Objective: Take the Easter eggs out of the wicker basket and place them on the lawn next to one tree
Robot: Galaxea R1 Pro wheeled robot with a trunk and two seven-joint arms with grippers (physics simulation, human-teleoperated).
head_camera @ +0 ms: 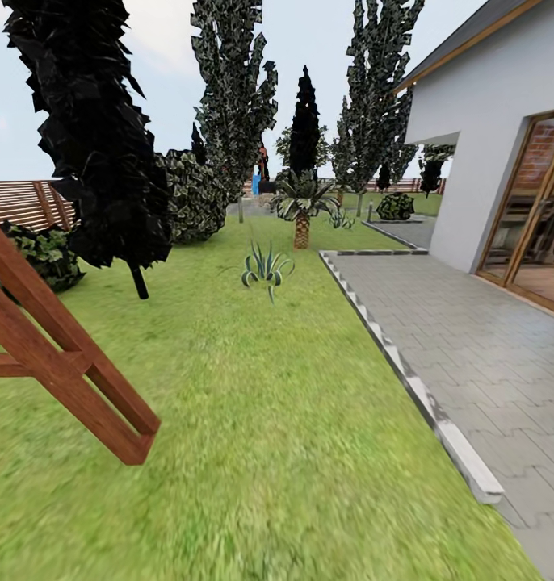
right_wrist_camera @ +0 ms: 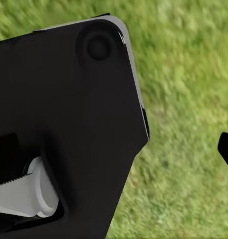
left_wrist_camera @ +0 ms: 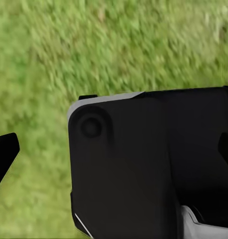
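Mottled green lawn (head_camera: 253, 420) stretches beside grey paving (head_camera: 471, 339); either gripper's opening I cannot tell.

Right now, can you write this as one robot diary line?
phase: travelling | underfoot: lawn | paving right | palm ahead | basket, eggs: unseen | end effectors: state unclear

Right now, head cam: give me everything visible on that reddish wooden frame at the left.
The wooden frame is reddish-brown timber with a plain grain look: two parallel beams slanting down from the left edge, joined by a short end piece, with a horizontal crosspiece coming in from the left. Its lower end meets the lawn. The rest is cut off by the picture's edge, so its purpose is unclear.
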